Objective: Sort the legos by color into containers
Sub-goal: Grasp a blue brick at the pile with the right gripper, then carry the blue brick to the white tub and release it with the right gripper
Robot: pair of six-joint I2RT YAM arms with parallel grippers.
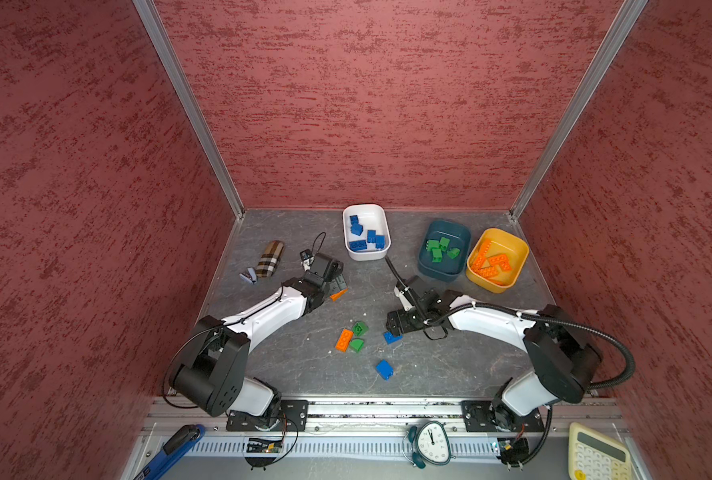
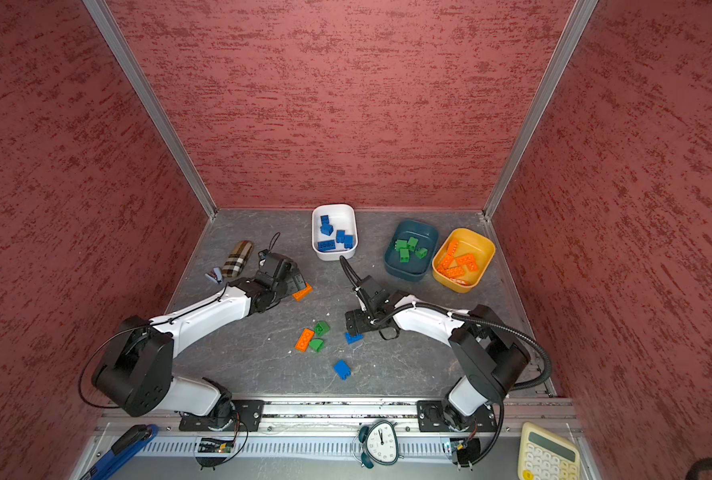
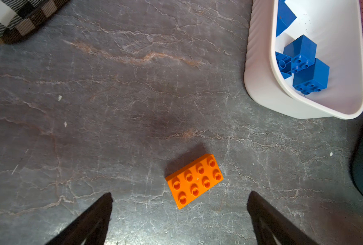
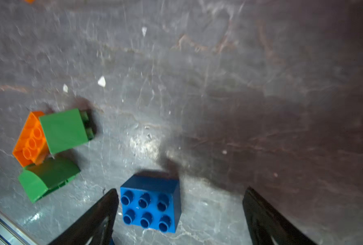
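My left gripper (image 3: 179, 196) is open above the dark table, with an orange lego (image 3: 194, 181) lying studs up just beyond its fingertips. My right gripper (image 4: 181, 191) is open and low over a blue lego (image 4: 150, 203); one finger almost touches the brick and the other stands well off. Loose nearby are an orange lego (image 1: 343, 340), two green legos (image 1: 360, 328) (image 1: 356, 345) and another blue lego (image 1: 384, 369). At the back, the white container (image 1: 365, 210) holds blue legos, the teal container (image 1: 445, 272) green ones, and the yellow container (image 1: 491, 286) orange ones.
A plaid brown pouch (image 1: 270, 258) and a small clip (image 1: 249, 275) lie at the left of the table. Red walls close in three sides. In front of the rail sit an alarm clock (image 1: 431, 442), a calculator (image 1: 597, 455) and a blue tool (image 1: 171, 449).
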